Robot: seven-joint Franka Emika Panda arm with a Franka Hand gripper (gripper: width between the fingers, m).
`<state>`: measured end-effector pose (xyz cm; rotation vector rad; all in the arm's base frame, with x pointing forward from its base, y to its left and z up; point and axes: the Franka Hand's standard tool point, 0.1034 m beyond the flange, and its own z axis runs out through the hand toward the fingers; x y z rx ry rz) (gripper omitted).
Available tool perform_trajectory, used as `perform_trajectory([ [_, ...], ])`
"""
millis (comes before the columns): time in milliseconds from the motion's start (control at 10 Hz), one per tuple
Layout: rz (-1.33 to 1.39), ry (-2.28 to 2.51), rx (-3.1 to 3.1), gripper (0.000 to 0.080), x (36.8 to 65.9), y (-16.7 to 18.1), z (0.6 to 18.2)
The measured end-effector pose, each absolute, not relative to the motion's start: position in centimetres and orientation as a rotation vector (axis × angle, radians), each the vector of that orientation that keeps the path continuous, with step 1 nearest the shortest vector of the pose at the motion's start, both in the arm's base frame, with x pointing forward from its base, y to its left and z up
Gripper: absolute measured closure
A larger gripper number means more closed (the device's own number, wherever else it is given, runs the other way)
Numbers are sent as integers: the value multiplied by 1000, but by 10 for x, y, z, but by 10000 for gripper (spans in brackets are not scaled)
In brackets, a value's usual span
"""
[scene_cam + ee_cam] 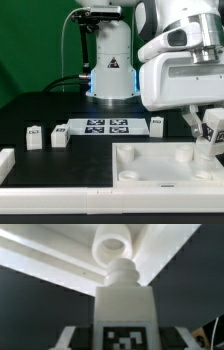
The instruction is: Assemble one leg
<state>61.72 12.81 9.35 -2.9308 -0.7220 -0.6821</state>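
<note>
My gripper (203,130) is shut on one leg (206,148), a small white blocky peg. It holds the leg upright over the near corner of the large white slab (150,170), at the exterior view's right. In the wrist view the leg (125,308) fills the middle, with its square tag between my two fingers (70,336). Its stepped round tip (120,272) points at a round socket (112,245) in the slab and sits just short of it or at its rim. I cannot tell if they touch.
Two loose legs (35,137) (58,136) stand at the exterior view's left, and another leg (157,124) stands by the marker board (105,126). A white part (6,160) lies at the left edge. The arm's base (110,70) stands behind.
</note>
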Motion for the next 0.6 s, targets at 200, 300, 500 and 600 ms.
perform_trajectory([
  [200, -696, -762, -2932, 512, 630, 115, 80],
  [300, -722, -758, -2927, 512, 632, 115, 80],
  [500, -727, -763, -2924, 512, 630, 118, 80],
  [600, -731, -766, -2922, 512, 630, 119, 80],
])
